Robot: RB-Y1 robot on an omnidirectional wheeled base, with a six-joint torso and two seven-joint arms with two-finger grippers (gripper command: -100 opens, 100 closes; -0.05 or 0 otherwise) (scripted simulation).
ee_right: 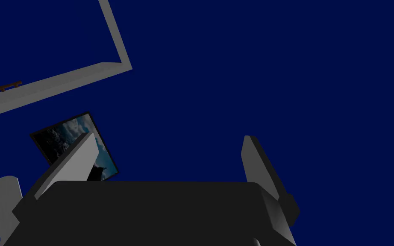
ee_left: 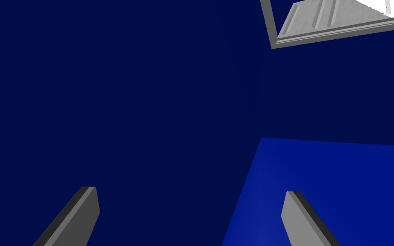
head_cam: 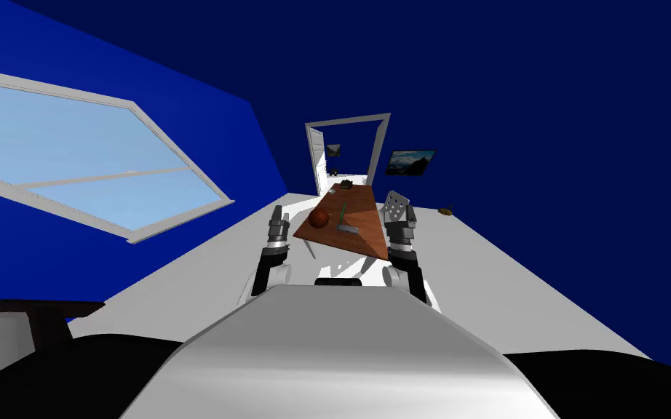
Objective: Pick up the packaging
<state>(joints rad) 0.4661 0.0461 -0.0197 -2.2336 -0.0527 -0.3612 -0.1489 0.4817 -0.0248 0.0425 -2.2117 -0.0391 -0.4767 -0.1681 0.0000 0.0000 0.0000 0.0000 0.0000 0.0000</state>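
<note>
Desk (head_cam: 364, 218) stands ahead of me, likely beyond reach. Left tool (ee_left: 189, 190) and right tool (ee_right: 169, 136) flank the desk's near end, fingers apart on both (held ready for a grasp, I judge). Brown ball (head_cam: 318, 217) sits on the desk's near end. The flat grey packaging (head_cam: 347, 230), probably my target, lies just beside it.

No text, label, brand, number or sign can be read anywhere in the scene.
</note>
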